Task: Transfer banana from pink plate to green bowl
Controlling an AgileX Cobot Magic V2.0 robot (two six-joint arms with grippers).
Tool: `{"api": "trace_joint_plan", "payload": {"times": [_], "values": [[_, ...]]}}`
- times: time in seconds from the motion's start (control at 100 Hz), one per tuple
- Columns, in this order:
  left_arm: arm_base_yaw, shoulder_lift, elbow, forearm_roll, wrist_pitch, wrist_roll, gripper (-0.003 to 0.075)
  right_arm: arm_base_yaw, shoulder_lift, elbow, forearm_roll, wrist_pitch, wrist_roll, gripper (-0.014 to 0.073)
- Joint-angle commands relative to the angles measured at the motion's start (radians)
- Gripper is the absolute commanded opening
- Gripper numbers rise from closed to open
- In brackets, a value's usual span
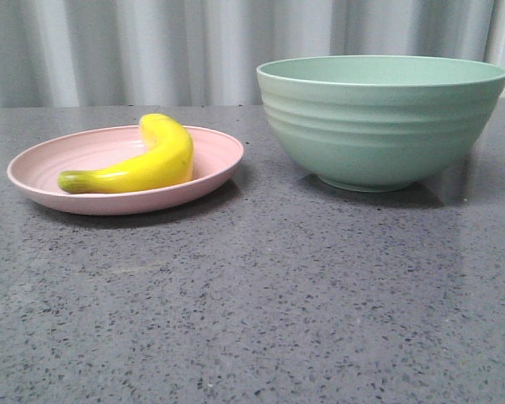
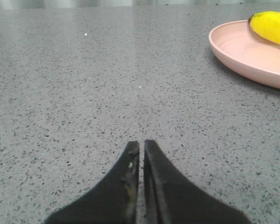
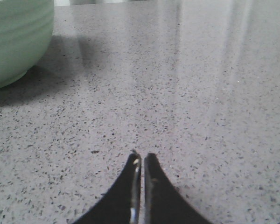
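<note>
- The banana (image 1: 143,163) is lying on the pink plate (image 1: 46,164), on the left side of the table (image 1: 252,320).
- Its long side is running left to right, with the green stem pointing left.
- The left gripper (image 2: 141,148) is sitting low with its 2 fingers pressed together, holding nothing. The plate is lying ahead and to its right, so this arm looks nearer.
- The right gripper (image 3: 142,159) is also closed and holding nothing, near the green bowl (image 1: 379,122).
- Nothing is blocking the way between the plate and the bowl.
</note>
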Motion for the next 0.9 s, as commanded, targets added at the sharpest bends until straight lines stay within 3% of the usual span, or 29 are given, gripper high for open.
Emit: {"api": "trace_joint_plan", "payload": {"times": [0.0, 0.89], "values": [[0.001, -0.033, 0.025, -0.006, -0.034, -0.009, -0.0019, -0.001, -0.016, 0.026, -0.013, -0.024, -0.003, -0.0076], [0.001, -0.033, 0.025, 0.011, -0.062, -0.006, -0.0019, -0.001, -0.016, 0.026, -0.015, -0.024, -0.003, -0.0076]]}}
